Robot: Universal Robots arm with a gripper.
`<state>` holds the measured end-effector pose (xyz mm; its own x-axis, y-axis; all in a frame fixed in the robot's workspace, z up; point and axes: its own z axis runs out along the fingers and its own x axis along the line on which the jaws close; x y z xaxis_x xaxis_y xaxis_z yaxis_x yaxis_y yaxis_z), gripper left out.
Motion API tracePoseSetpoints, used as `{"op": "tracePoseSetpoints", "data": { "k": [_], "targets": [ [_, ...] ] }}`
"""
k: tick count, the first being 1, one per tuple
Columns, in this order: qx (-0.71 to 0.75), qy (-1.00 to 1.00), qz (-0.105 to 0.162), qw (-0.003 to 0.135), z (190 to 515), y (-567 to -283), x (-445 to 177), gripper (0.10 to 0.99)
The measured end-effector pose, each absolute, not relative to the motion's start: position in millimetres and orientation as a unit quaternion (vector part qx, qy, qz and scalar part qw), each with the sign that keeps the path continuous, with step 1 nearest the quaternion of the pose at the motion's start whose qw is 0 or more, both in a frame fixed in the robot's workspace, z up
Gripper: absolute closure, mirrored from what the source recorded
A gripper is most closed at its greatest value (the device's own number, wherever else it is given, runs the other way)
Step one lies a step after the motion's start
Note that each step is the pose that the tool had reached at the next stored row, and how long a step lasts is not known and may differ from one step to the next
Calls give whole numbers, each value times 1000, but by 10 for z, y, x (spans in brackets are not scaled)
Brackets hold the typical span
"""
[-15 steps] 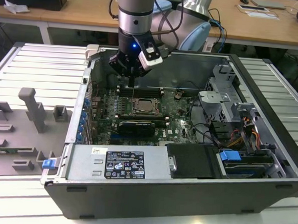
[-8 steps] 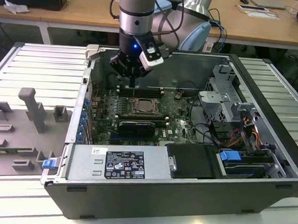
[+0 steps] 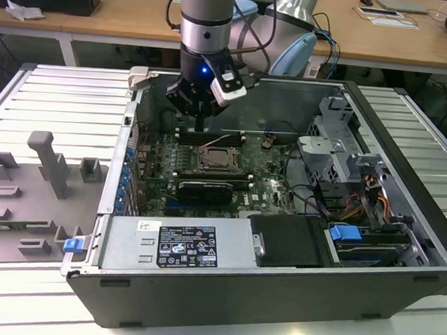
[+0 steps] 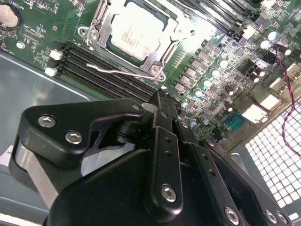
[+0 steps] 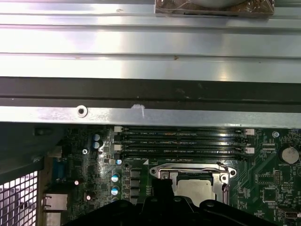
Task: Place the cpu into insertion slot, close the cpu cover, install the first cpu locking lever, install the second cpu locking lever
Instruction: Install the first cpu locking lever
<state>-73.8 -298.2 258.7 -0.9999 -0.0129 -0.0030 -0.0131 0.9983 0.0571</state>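
Silvery-beige metal tops the cpu (image 4: 136, 29), a flat square chip with faint print on it, and we see it seated in the slot (image 4: 95, 33) on the green board (image 4: 28, 42). The cover (image 4: 171, 47), a thin silver frame, lies flat over it, and its window shows the chip's top. A thin wire lever (image 4: 113, 70) slants up from the slot's corner, out over the black memory slots (image 4: 94, 75); it is not hooked down. The gripper (image 4: 160, 99) hangs over the memory slots, near the slot, inside the open case (image 3: 277, 290). Its jaws are drawn together with nothing between them.
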Motion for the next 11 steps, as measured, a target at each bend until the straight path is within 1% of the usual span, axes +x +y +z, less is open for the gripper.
{"op": "tracePoseSetpoints", "data": {
  "k": [9, 10, 11],
  "targets": [
    [-7, 1000, 29, 1, 2577, -2986, -735, 980],
    [-7, 999, 33, 1, 2576, -2990, -735, 980],
    [-6, 999, 48, 1, 2574, -3002, -736, 980]
  ]
}}
